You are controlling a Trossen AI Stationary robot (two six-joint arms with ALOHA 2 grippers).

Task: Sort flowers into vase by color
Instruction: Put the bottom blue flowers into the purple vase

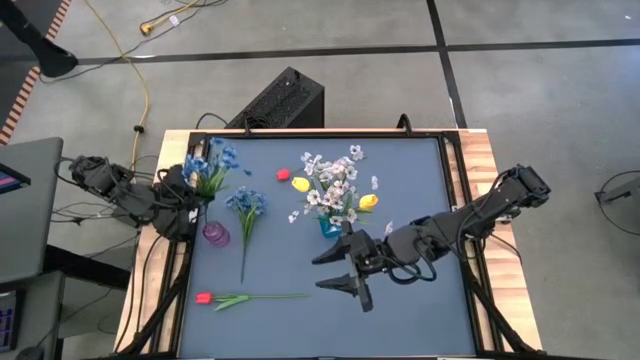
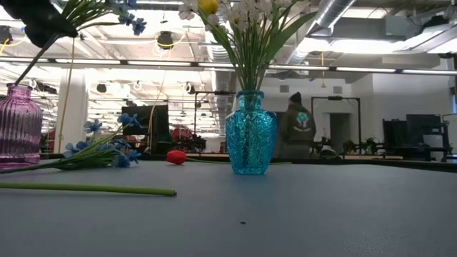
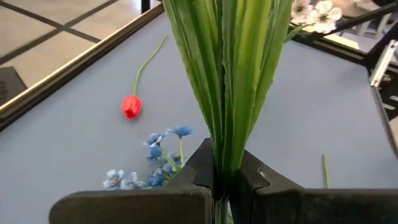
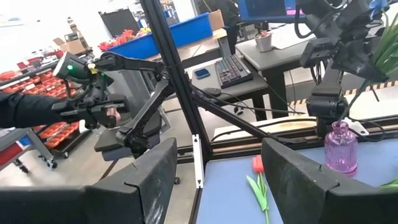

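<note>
The left gripper (image 3: 217, 180) has its jaws clenched on a blue blossom spray (image 1: 208, 166) just above the purple vase (image 1: 216, 235). The right gripper (image 1: 350, 270) hovers over the table (image 1: 420, 320), jaws released.

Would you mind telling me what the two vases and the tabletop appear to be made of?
The blue vase looks like glass or clear plastic: translucent, glossy, with an embossed pattern. The purple vase seems the same kind of material, translucent with vertical ribs. The tabletop appears to be a matte blue-grey mat or laminate with little glare, edged by light wood.
</note>
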